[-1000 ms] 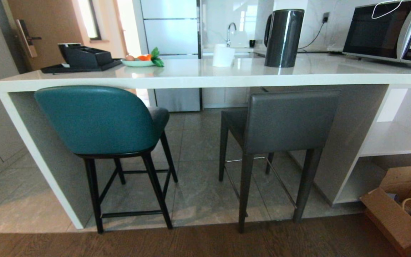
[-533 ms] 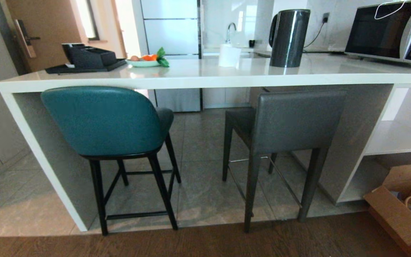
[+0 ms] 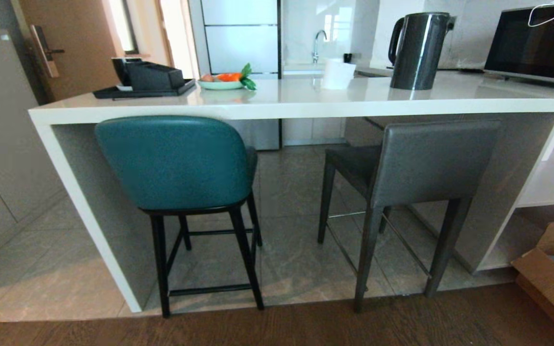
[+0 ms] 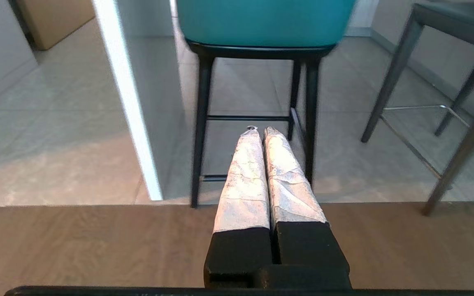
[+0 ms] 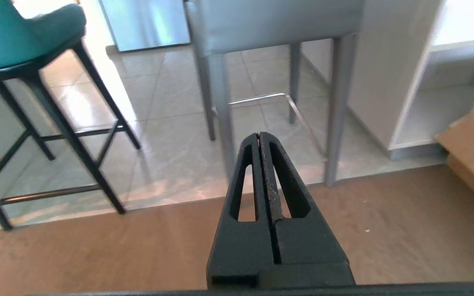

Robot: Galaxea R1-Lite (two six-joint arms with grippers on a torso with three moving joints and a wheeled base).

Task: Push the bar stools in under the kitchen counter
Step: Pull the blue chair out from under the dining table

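A: Where are the bar stools sitting right now?

B: Both are standing at the table (image 3: pixel 306 103), backs toward the robot. The teal stool (image 3: pixel 176 163) is sitting on the left, near the white side panel (image 3: pixel 89 211); the dark grey stool (image 3: pixel 431 161) is sitting to its right, near the open shelves (image 3: pixel 546 192). Their seats are reaching under the slab, but the backs and rear legs are standing out at its front edge, near where the tile is meeting the wood floor (image 3: pixel 277 327).

A: And the arms?

B: Neither is showing in the head view. The left gripper (image 4: pixel 260 130) is hanging low over the wood floor, its wrapped fingers (image 4: pixel 245 181) pressed together and empty, pointing at the teal stool's legs. The right gripper (image 5: pixel 259 135) is likewise closed on nothing, aiming at the grey stool's legs.

A: So which step is this?

B: I'd judge it's the approach; no stool is being touched. Next, the robot is needing to close in squarely behind one stool and bring a gripper against its back, pushing straight so the legs are sliding rather than tipping.
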